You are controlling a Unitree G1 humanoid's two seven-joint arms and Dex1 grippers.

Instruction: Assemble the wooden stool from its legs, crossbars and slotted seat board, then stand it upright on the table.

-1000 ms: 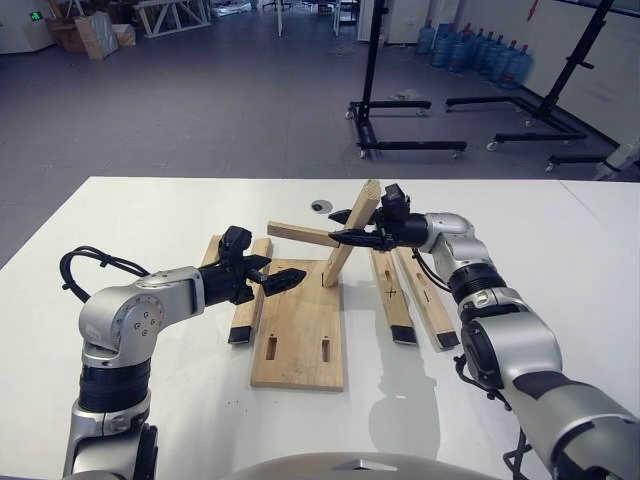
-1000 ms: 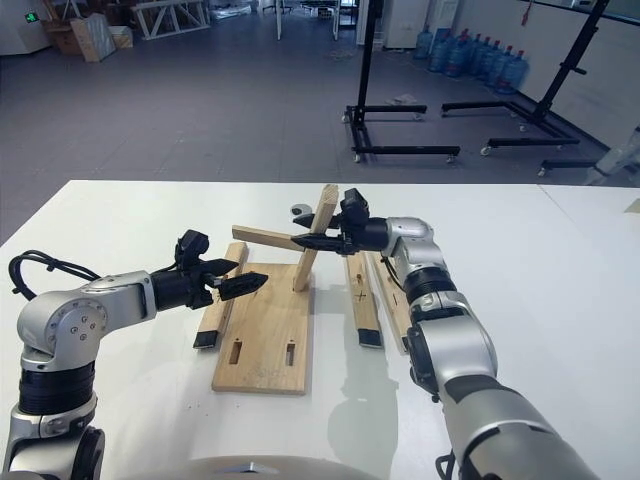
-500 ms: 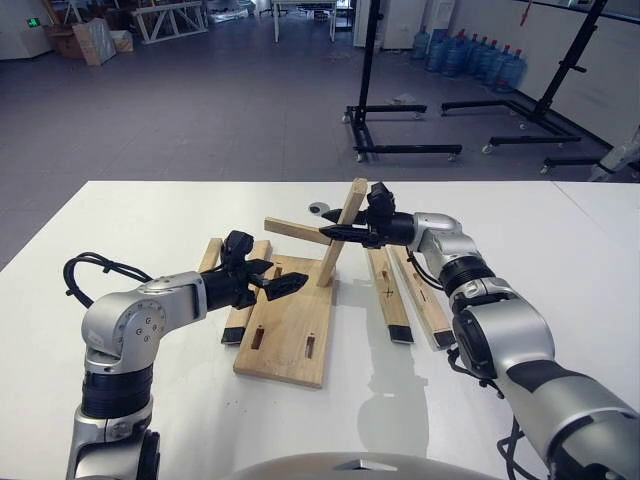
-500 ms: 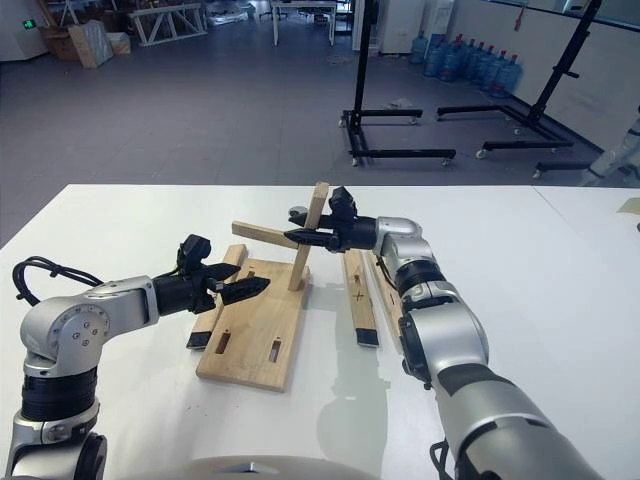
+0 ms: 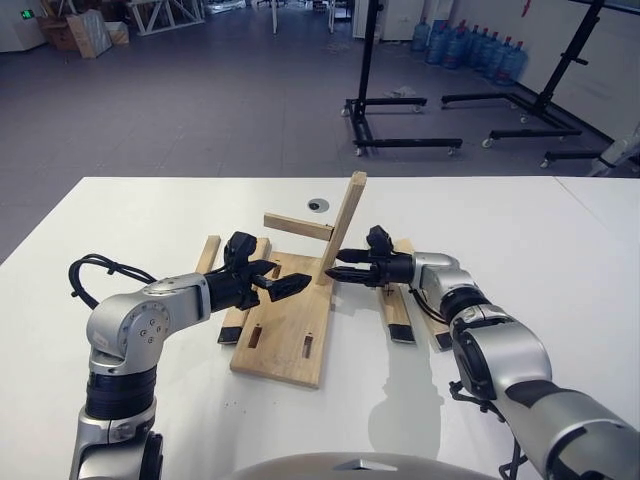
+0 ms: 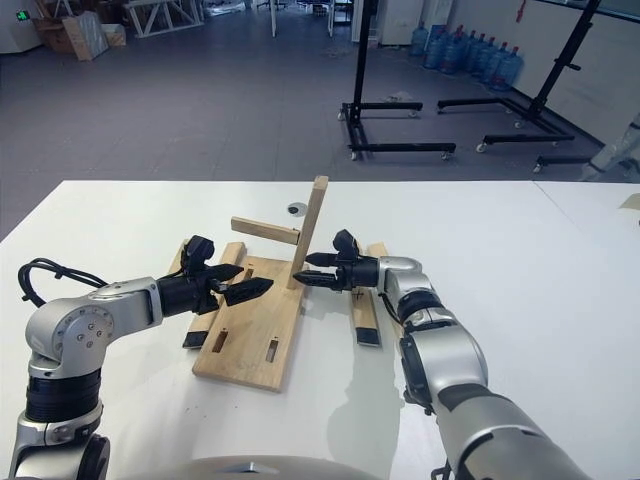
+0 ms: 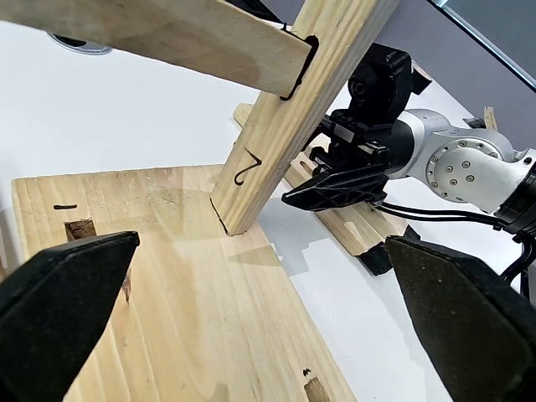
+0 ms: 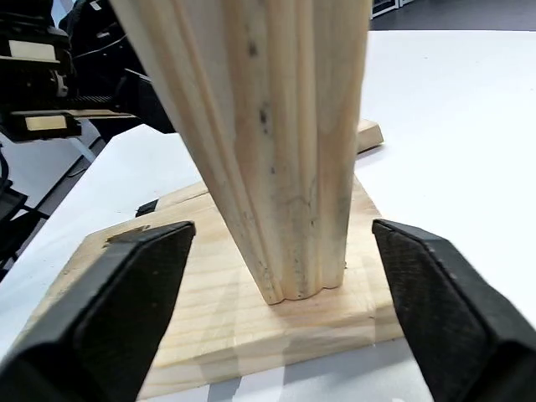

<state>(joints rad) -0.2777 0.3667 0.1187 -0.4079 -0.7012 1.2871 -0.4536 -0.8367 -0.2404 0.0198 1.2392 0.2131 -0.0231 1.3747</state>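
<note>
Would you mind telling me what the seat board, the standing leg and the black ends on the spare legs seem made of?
Seat board: pale bare-looking wood, perhaps pine; straight grain, matte.
Standing leg: same light wood, with grain streaks and dark flecks.
Black ends: possibly rubber or plastic caps; dull black, too small to confirm.

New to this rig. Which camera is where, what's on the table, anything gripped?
It is a humanoid robot with two arms, each ending in two-fingered jaws. Two pictures come from its head, looking down over the arms; two come from wrist cameras. On the table lies a slotted seat board, with one leg standing tilted at its far corner and a crossbar slotted into that leg. Spare wooden pieces lie either side of the board. Nothing is gripped: the left jaws hang open over the board, and the right jaws sit open either side of the leg's foot.
</note>
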